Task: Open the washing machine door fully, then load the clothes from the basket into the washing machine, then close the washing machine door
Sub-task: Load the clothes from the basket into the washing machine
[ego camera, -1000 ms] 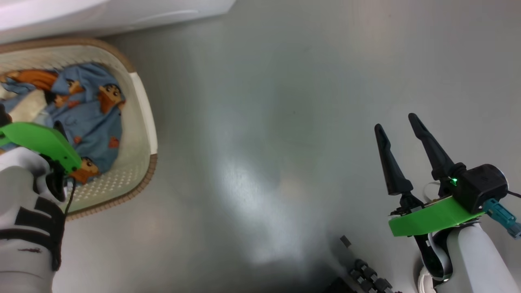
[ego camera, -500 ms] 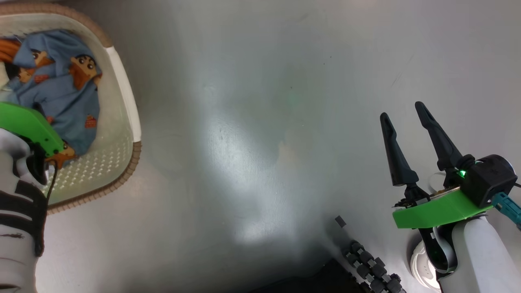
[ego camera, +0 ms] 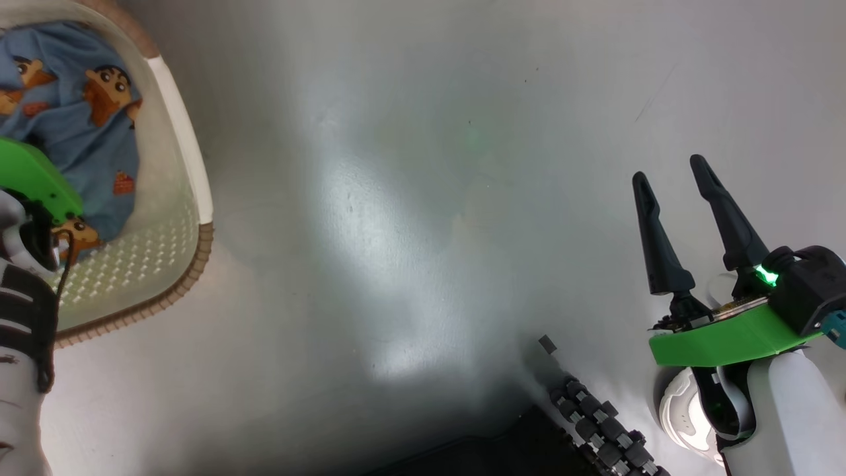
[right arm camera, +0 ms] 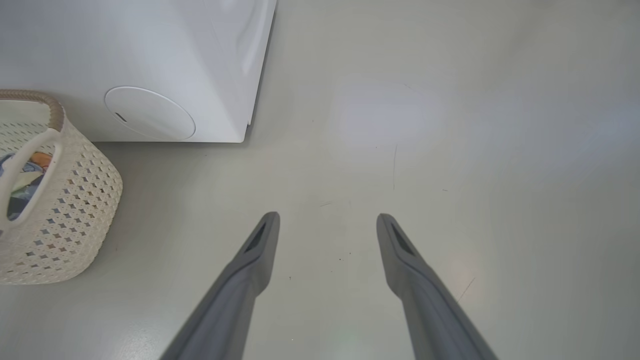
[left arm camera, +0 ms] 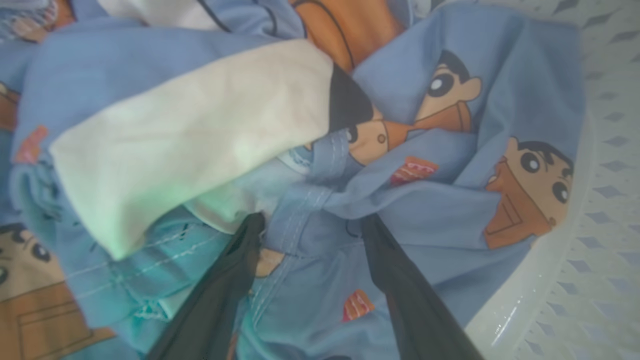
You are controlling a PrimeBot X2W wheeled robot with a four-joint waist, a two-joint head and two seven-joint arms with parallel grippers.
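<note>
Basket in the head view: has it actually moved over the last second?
No. The basket drifts up and left in the picture, but the floor speck drifts up too: the head camera moved.

In basket (right arm camera: 75, 210): clothes (left arm camera: 400, 200), my left gripper (left arm camera: 312, 220) among them. Washing machine (right arm camera: 150, 50) just behind basket; my right gripper (ego camera: 669, 169) well to its right.

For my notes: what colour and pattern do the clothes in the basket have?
The clothes are light blue with orange-brown cartoon figures; best in the left wrist view.
</note>
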